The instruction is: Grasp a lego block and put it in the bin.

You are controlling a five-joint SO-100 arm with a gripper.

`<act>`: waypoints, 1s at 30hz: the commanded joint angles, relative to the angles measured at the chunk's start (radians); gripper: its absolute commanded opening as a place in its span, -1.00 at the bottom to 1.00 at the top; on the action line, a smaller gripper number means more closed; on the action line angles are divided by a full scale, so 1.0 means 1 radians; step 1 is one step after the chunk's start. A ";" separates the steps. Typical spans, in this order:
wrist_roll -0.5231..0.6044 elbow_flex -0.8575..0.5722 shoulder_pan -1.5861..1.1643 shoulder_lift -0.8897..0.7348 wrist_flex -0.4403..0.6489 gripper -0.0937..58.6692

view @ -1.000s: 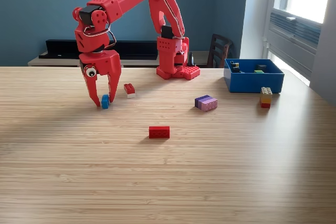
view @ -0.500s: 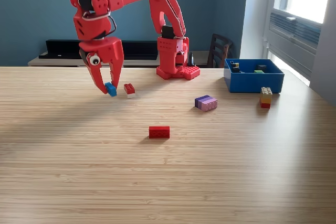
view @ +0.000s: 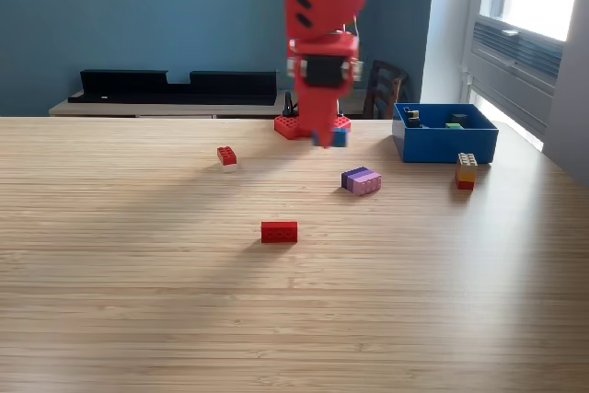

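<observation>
aloft, fingers [view: 328,138] pinching blue block [view: 339,138]

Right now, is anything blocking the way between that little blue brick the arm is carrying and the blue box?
Nothing visible does. The gripper holds the blue brick in the air, to the exterior view's left of the bin. The purple block lies lower, on the table.

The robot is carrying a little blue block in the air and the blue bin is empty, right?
Not quite. The gripper does hold the blue block up off the table, but the bin is not empty: the exterior view shows a few small pieces already inside it.
</observation>
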 commanded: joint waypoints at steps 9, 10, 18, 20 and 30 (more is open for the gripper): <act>-0.083 0.034 -0.746 0.163 0.044 -0.99; -0.092 0.043 -0.779 0.166 0.044 -0.99; -0.143 0.086 -0.973 0.176 0.044 -0.99; -0.158 0.094 -1.002 0.176 0.044 -0.99; -0.202 0.091 -1.037 0.178 0.044 0.07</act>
